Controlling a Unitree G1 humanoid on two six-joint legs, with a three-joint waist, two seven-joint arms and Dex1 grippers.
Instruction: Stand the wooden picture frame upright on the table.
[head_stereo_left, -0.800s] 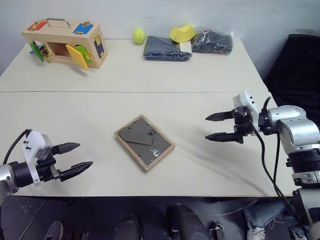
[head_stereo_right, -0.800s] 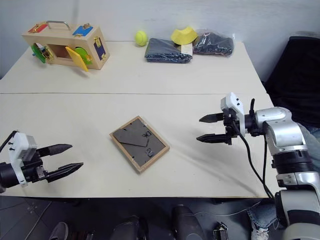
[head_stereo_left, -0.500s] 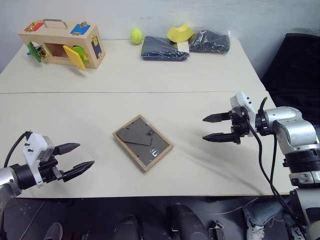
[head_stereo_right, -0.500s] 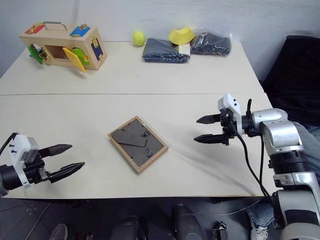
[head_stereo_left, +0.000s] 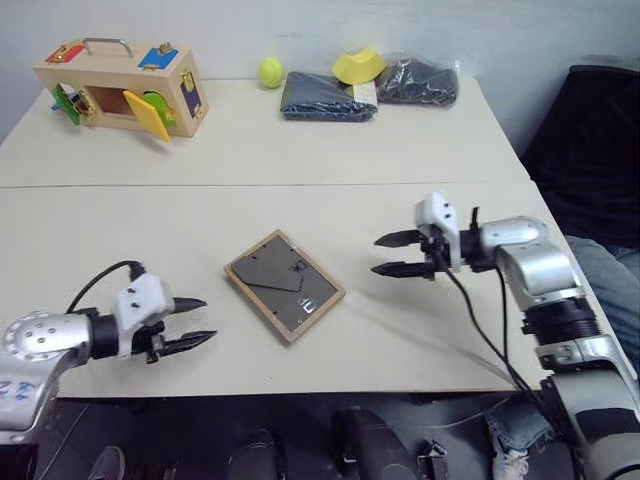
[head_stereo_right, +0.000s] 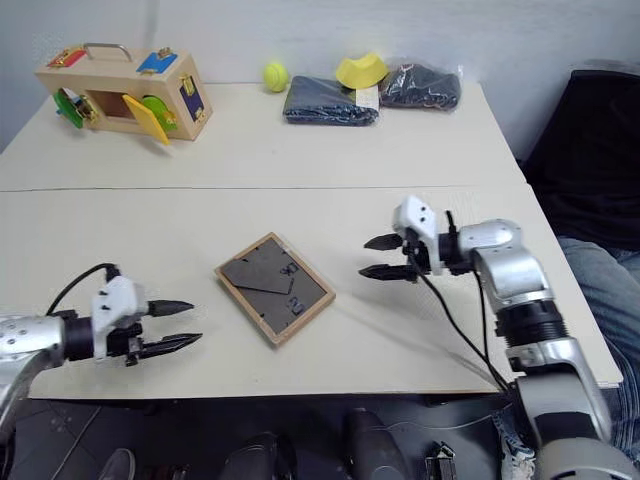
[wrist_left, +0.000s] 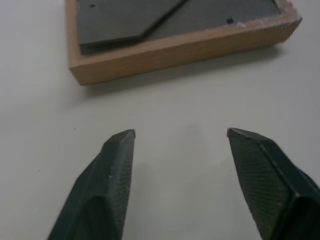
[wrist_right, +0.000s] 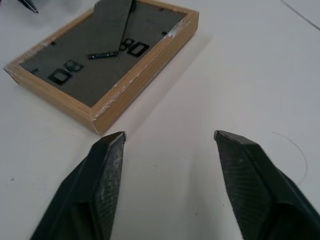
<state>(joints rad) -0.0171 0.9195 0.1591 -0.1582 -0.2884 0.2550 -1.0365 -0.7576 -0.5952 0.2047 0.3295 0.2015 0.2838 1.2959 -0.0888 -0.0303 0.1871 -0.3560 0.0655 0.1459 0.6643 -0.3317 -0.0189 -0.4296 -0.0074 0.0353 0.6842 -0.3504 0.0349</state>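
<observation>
Your small light-wood picture frame (head_stereo_left: 285, 284) lies backing-up, mid cream counter (head_stereo_left: 300, 150); both tools, left (head_stereo_left: 193, 322) at 8 o'clock and right (head_stereo_left: 385, 254) at 3, stand apart, empty. It looks light, stiff and thin, likely to slide: pinch the wooden border edge.

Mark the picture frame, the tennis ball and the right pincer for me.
picture frame (head_stereo_left: 285, 285): left eye view, on its dark backing board.
tennis ball (head_stereo_left: 270, 71): left eye view, centre of the ball.
right pincer (head_stereo_left: 385, 253): left eye view, midway between its open fingertips.

Head stereo overhead; wrist cameras close.
</observation>
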